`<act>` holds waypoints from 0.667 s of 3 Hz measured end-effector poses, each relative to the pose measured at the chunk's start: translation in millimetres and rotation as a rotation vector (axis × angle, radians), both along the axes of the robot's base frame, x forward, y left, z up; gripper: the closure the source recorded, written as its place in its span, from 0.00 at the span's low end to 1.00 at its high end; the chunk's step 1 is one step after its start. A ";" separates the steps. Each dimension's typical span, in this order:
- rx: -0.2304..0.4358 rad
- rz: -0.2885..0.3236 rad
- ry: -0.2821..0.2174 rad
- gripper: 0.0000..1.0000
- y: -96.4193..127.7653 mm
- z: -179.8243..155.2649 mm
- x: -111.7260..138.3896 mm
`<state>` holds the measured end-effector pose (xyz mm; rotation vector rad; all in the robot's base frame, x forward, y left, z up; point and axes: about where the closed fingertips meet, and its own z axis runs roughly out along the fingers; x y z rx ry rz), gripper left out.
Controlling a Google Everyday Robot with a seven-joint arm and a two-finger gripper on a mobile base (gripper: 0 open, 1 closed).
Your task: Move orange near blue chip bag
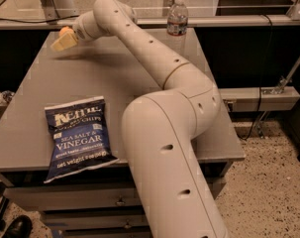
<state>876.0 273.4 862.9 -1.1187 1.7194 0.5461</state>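
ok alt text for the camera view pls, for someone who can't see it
A white robot arm reaches across a grey table, its gripper at the far left corner with an orange at its tip. A blue Kettle Chips bag lies flat at the near left edge; a water bottle stands at the back.

I see the gripper [62, 41] over the table's [45, 83] far left corner, the orange [65, 31] right against it. The chip bag [77, 137] lies well apart, on the near left edge, and a water bottle [177, 19] stands far back, right of the gripper.
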 end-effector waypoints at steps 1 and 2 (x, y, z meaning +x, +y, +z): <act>0.023 -0.006 0.021 0.00 6.0 -4.6 7.8; 0.034 -0.007 0.039 0.18 13.0 -7.7 12.5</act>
